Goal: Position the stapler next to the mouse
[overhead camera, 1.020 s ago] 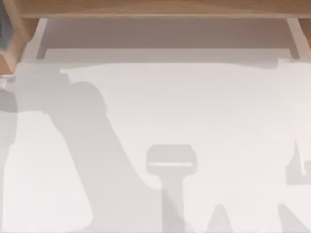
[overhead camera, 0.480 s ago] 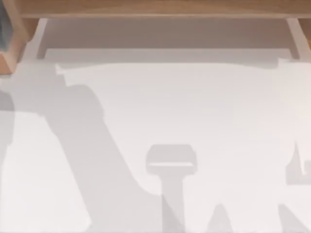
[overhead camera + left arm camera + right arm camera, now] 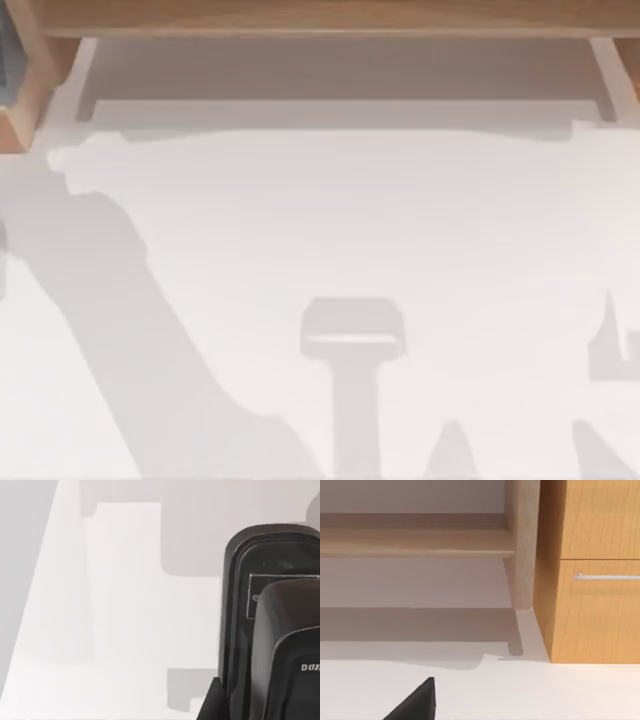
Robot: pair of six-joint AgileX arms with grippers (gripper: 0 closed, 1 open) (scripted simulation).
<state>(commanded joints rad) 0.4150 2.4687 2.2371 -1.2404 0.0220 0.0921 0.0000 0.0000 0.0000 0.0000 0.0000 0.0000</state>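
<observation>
Left pincer black tip, low over table

A rendered office-like room: white table, wooden drawer cabinet with metal handle, wooden shelf.

The table spreads from the centre of the top view out to 3, 6 and 9 o'clock. A wooden rail runs across its far edge at 12 o'clock. Below the rail, one leg slants at 11 o'clock and another leg at 1 o'clock. A wooden block sits at 10 o'clock, just outside the nearer leg. In the left wrist view the stapler lies flat on the table. In the right wrist view a cabinet stands beyond the table, touching a post, with a handle across its front.
</observation>
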